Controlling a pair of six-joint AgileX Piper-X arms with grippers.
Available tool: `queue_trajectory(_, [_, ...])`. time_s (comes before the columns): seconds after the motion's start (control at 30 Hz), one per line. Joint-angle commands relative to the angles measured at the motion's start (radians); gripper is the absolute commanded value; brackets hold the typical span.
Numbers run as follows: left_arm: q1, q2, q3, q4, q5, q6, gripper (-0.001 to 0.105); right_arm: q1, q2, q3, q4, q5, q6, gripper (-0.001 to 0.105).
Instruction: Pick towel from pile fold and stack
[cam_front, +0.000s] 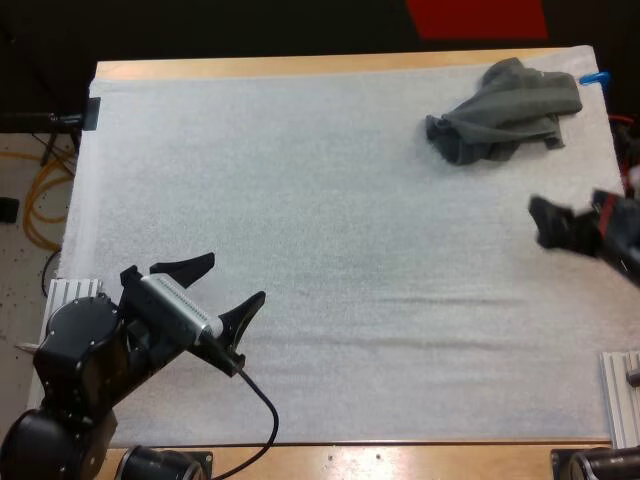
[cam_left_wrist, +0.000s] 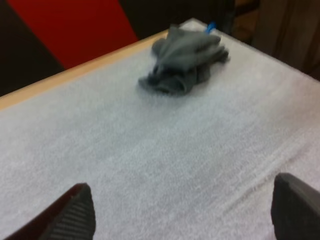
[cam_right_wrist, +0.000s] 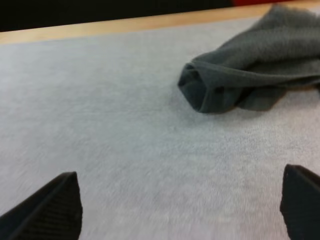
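A wooden table (cam_front: 300, 66) carries a white mat (cam_front: 330, 250) that covers nearly the whole top; a strip of bare wood shows along the far side and along the near side. One dark grey-green towel (cam_front: 510, 125) lies crumpled on the mat near its far right corner, bunched into loose folds, with one rolled end pointing toward the middle of the mat. The left gripper (cam_front: 236, 277) is over the near left part of the mat, well apart from the towel. Its two black fingers (cam_left_wrist: 75, 215) are spread wide, with bare mat between them, and they hold nothing. In the left wrist view the towel lies far ahead of this gripper, close to the table's far edge. The right gripper (cam_front: 540, 222) is near the right edge of the mat, on the near side of the towel and apart from it. In the right wrist view its fingers (cam_right_wrist: 60, 205) stand wide apart and clear of any object, with bare mat between them; nothing is gripped. In that view the towel lies ahead of the fingers, not touching them, and its rolled end shows an open fold facing the gripper
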Motion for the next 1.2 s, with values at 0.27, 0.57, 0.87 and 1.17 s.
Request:
queue_trajectory(0.27, [-0.005,0.011,-0.007,-0.016,0.001,-0.016,0.070,-0.004,0.455,-0.116,-0.294,0.075,0.198,0.078])
queue_trajectory(0.57, [-0.005,0.011,-0.007,-0.016,0.001,-0.052,0.070,-0.004,0.839,-0.290,-0.426,0.075,0.525,0.078])
queue_trajectory(0.87, [-0.005,0.011,-0.007,-0.016,0.001,-0.061,0.070,-0.004,1.058,-0.404,-0.500,0.075,0.752,0.078])
queue_trajectory(1.17, [-0.005,0.011,-0.007,-0.016,0.001,-0.061,0.070,-0.004,1.078,-0.407,-0.569,0.068,0.821,0.009])
